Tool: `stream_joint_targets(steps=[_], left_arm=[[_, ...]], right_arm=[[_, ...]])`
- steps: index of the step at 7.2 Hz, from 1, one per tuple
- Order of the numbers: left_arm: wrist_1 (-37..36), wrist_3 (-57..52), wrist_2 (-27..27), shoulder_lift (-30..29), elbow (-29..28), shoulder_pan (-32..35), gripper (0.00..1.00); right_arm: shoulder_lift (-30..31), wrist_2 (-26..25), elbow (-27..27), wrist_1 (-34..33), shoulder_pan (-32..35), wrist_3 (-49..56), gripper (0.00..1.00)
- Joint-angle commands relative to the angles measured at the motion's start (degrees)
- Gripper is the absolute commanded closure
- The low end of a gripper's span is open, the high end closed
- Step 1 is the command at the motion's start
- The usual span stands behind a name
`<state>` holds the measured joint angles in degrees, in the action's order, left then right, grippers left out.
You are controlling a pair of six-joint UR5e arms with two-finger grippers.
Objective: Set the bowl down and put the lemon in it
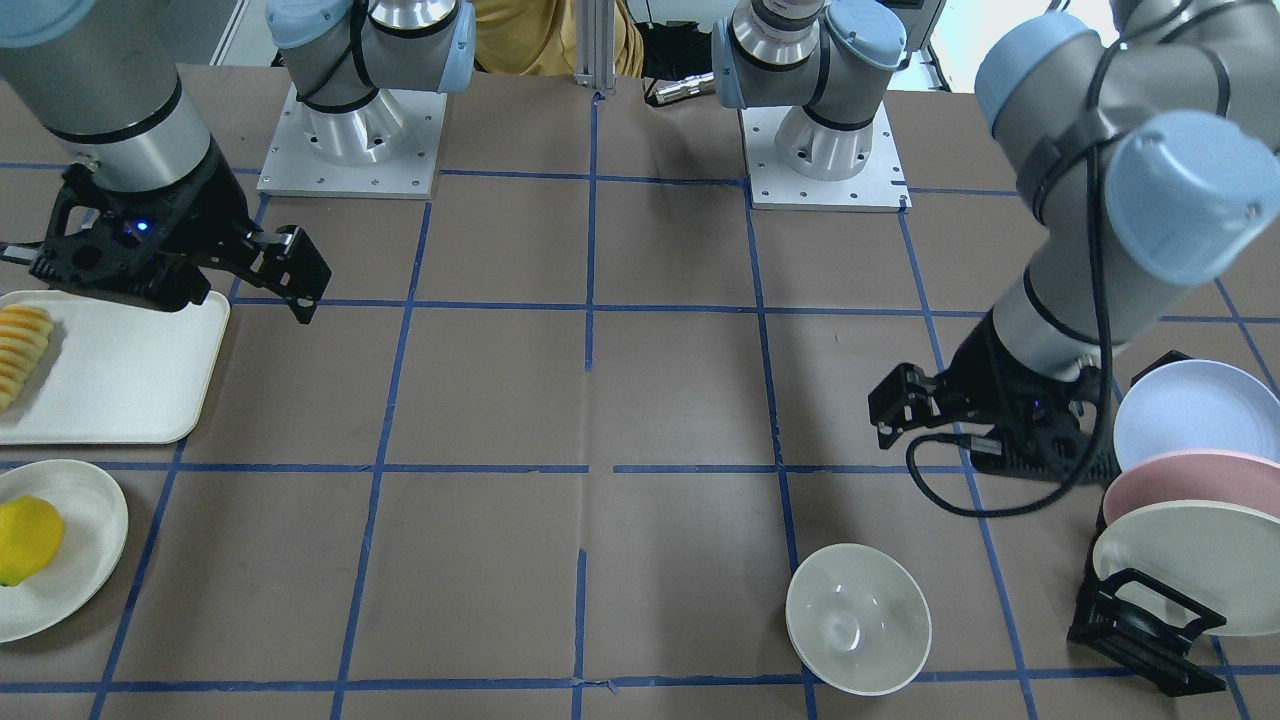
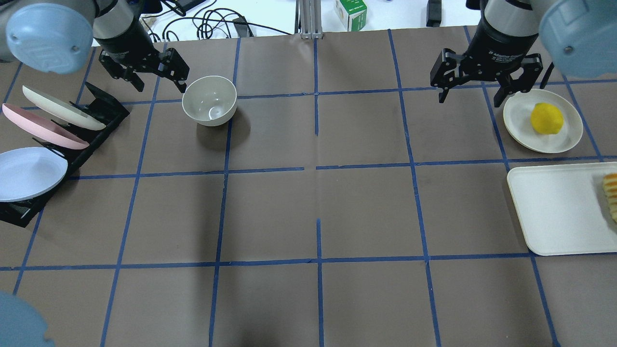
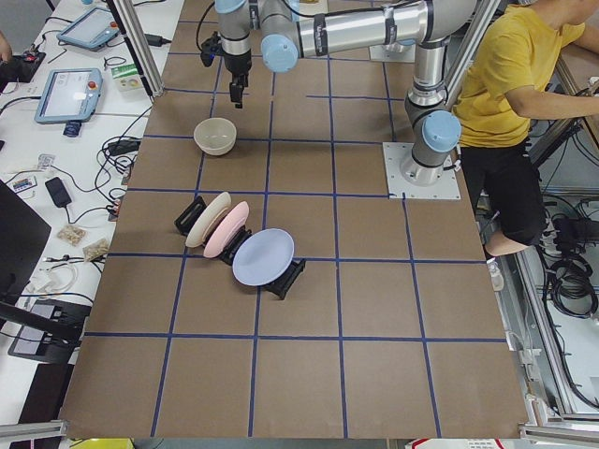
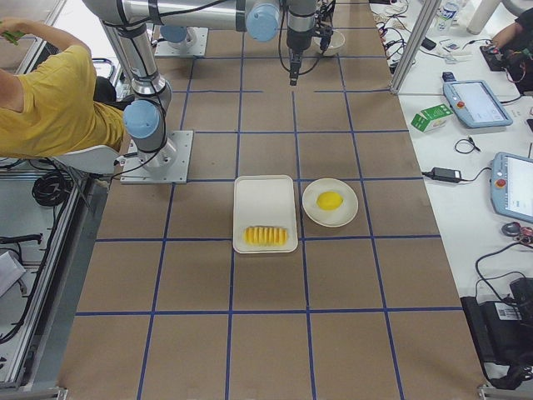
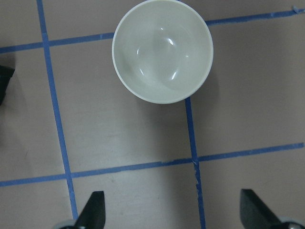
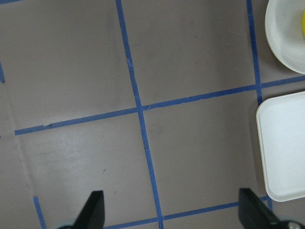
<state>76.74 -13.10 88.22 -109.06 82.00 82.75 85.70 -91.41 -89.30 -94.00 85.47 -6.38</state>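
Seems about to grasp the bowl (image 2: 209,100) on the table (image 2: 318,212). Holds left fingers (image 5: 93,212) wide, empty; right fingers (image 6: 93,210) wide near the lemon (image 2: 546,118). Calls for descending onto it.

Wide table (image 2: 366,212) papered in brown, gridded with blue tape (image 2: 361,166). Along the right of the right side view, white bench (image 4: 450,208) with tablets (image 4: 475,102) and green carton (image 4: 431,118); aluminium post (image 4: 406,42) upper right; grey floor (image 4: 33,333) lower left. Bright, even light.
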Motion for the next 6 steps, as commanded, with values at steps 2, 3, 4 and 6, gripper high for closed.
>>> stream_joint_targets(steps=[2, 3, 4, 6], left_arm=[[-9.6, -1.5, -0.6, -12.9, -3.4, -2.5, 0.00], [-10.0, -1.5, -0.4, -14.9, -3.7, -2.5, 0.00], [-11.9, -1.4, -0.4, -16.6, -3.6, -2.5, 0.00], [-14.8, -1.1, -0.7, -19.2, -2.7, -2.5, 0.02]], right_arm=[[-4.2, 0.5, -0.1, -4.0, -11.0, 17.1, 0.00], [-7.7, 0.7, -0.1, -8.1, -13.0, 20.8, 0.00], [-10.4, 0.3, -0.1, -11.8, -15.0, 26.9, 0.00], [-14.1, 0.9, -0.1, -14.3, -21.8, 36.8, 0.00]])
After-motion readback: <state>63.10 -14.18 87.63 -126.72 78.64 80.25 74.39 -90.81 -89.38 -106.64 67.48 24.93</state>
